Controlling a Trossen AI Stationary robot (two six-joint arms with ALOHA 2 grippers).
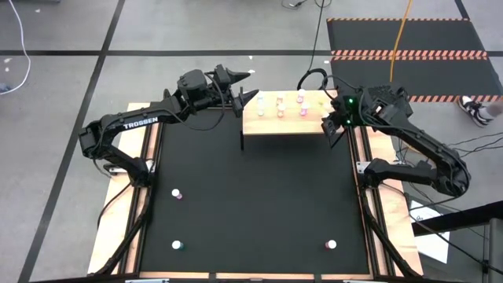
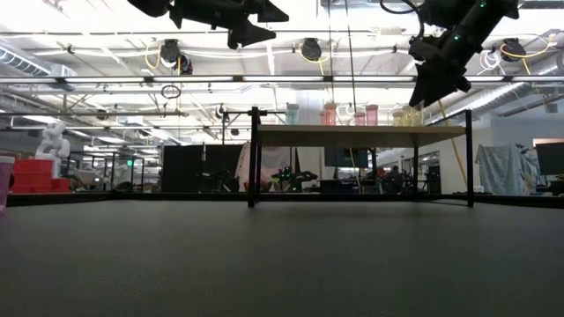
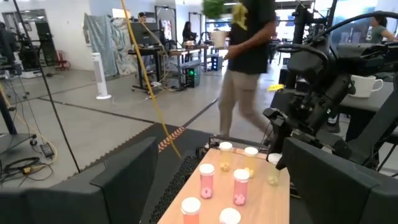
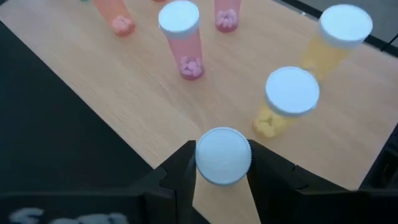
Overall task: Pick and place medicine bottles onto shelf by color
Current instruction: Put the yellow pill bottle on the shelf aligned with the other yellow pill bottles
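Observation:
The light-wood shelf (image 1: 284,126) stands at the table's far side. Several medicine bottles stand upright on it: pink ones (image 4: 182,37), yellow ones (image 4: 289,99) and an orange one (image 4: 116,17). My right gripper (image 4: 222,158) is over the shelf's right end (image 1: 328,124), shut on a white-capped bottle (image 4: 222,155). That bottle's body and colour are hidden under its cap. My left gripper (image 1: 253,85) hangs open and level above the shelf's left end, with nothing between its fingers. Three more bottles (image 1: 177,193) (image 1: 177,245) (image 1: 331,245) stand on the black tabletop. My right gripper pinches the bottle at its white cap (image 4: 242,163), one finger on each side. The fingers slant down from the table's right side. The bottle sits upright over the shelf's right end; whether its base rests on the board, the cap hides.
The shelf's thin black legs (image 2: 254,158) (image 2: 468,158) hold the board well above the tabletop. Pale wooden strips (image 1: 149,196) edge the black table. A person walks past in the room beyond, seen in the left wrist view.

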